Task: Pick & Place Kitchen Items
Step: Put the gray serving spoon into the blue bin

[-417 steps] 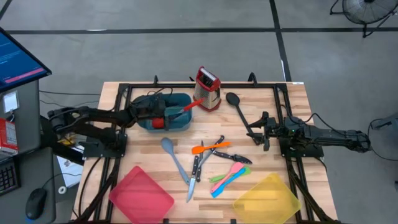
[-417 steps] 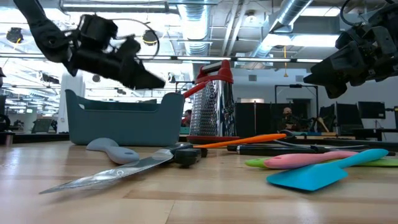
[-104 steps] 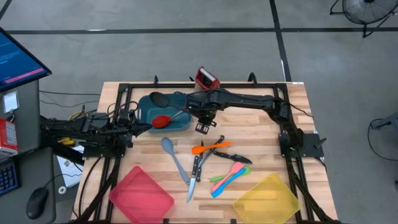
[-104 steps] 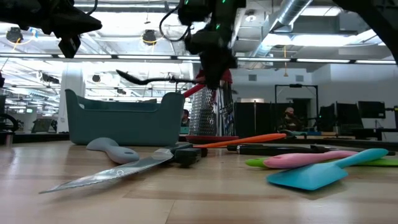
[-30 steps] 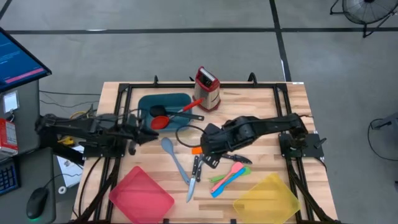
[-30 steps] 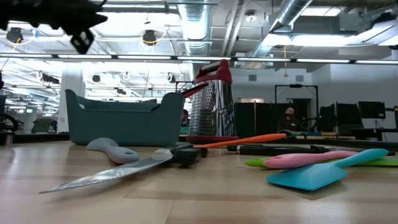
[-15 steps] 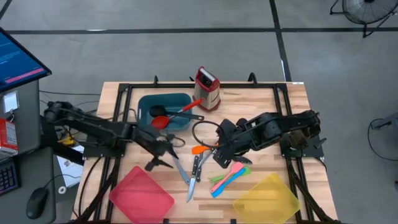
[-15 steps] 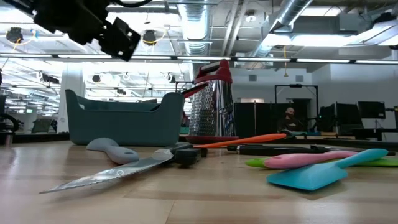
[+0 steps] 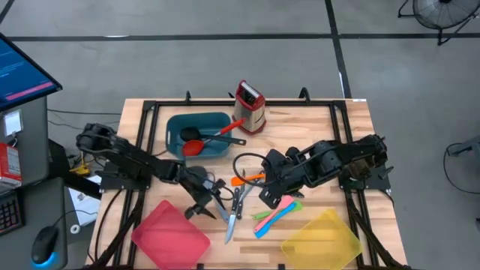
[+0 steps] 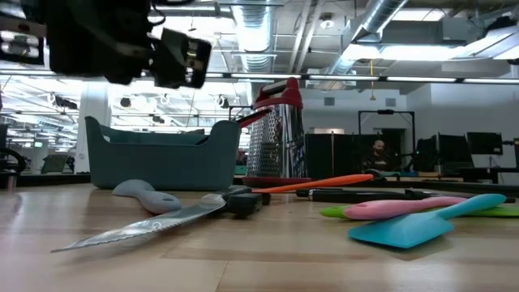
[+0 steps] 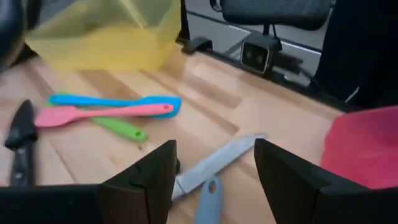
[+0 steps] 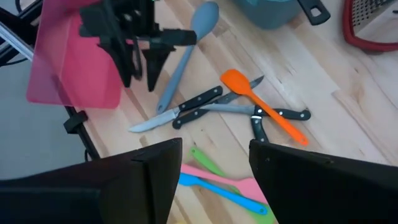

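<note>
The grey-blue spoon (image 9: 211,192) lies on the table beside two black-handled knives (image 9: 235,204). My left gripper (image 9: 205,205) hangs open above the spoon's handle (image 11: 208,194) and a knife blade (image 11: 219,163), touching neither. It also shows in the low view (image 10: 173,58) and the right wrist view (image 12: 142,70). My right gripper (image 9: 267,189) is open, high over the orange utensil (image 12: 262,103) and the pink, green and blue utensils (image 9: 274,214). The black ladle (image 9: 196,133) and red spoon (image 9: 196,145) lie in the teal tray (image 9: 174,127).
A steel grater with a red top (image 9: 250,106) stands behind the teal tray. The red tray (image 9: 169,237) sits at the near left and the yellow tray (image 9: 322,240) at the near right. Black frame rails run round the table's edges.
My left gripper has swung from over the teal tray toward the near edge, sinking and rolling, and now hangs over the grey-blue spoon's handle. My right gripper has moved a little toward the table's middle. The black ladle has moved from the table into the teal tray; the utensils on the table have kept still.
</note>
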Robot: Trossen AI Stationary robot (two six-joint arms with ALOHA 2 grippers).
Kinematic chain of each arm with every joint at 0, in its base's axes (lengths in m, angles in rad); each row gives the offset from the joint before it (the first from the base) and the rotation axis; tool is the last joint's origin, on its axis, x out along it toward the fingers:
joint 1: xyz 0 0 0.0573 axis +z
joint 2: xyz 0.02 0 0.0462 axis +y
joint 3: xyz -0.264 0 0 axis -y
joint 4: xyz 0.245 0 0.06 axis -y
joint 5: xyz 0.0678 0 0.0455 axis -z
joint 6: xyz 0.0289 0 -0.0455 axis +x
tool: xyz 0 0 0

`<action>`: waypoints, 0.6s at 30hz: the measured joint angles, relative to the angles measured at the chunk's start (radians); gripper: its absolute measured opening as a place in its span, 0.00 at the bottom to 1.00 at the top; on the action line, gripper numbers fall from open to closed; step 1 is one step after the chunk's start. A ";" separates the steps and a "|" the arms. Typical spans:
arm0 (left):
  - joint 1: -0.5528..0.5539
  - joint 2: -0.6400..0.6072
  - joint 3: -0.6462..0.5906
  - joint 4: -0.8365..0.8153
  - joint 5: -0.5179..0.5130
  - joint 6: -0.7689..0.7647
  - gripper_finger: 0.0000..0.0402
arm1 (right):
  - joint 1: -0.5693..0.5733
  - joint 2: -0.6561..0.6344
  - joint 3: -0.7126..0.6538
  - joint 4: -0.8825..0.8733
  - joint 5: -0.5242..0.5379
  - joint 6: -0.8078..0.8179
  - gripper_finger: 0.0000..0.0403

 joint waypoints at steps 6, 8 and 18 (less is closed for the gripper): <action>-0.014 0.132 0.010 0.008 -0.006 0.000 0.50 | 0.014 0.000 0.000 0.000 0.000 0.009 0.49; -0.031 0.167 0.015 0.003 -0.030 0.000 0.50 | 0.014 0.000 0.000 0.000 0.000 0.010 0.48; -0.043 0.237 0.042 0.003 -0.143 -0.024 0.50 | 0.017 0.000 0.000 0.000 0.003 0.010 0.48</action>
